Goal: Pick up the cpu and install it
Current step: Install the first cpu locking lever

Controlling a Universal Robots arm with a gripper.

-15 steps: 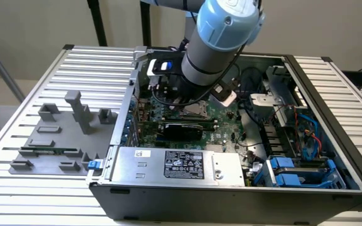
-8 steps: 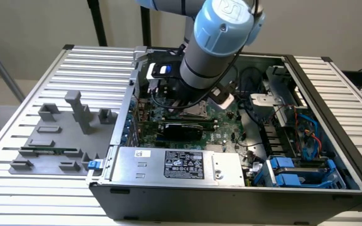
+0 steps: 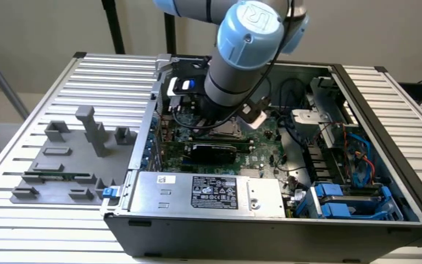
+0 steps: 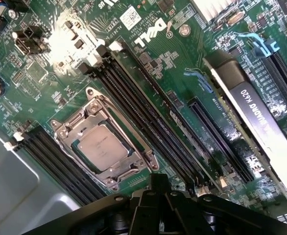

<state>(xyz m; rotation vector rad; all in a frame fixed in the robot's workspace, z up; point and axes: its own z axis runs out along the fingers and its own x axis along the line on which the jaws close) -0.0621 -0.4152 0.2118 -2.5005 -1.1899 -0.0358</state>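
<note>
The cpu (image 4: 100,146), a pale silvery square chip, lies flat inside the metal-framed socket (image 4: 64,128) of the green motherboard (image 4: 182,63). The socket's frame lies around its edges. My gripper (image 4: 158,198) shows as a black body just beside the socket and apart from the chip, with nothing seen in it. In the exterior view the arm reaches down into the open computer case (image 3: 387,137), and the gripper (image 3: 220,122) hangs low over the motherboard (image 3: 259,151) near its middle.
Black memory slots (image 4: 148,127) run alongside the socket, and a black graphics card (image 4: 251,105) lies further off. A silver box with a black label (image 3: 211,193) fills the case's near side, with blue drive bays (image 3: 343,201) and cables at the exterior view's right. A grey fixture plate (image 3: 64,165) lies outside the case.
</note>
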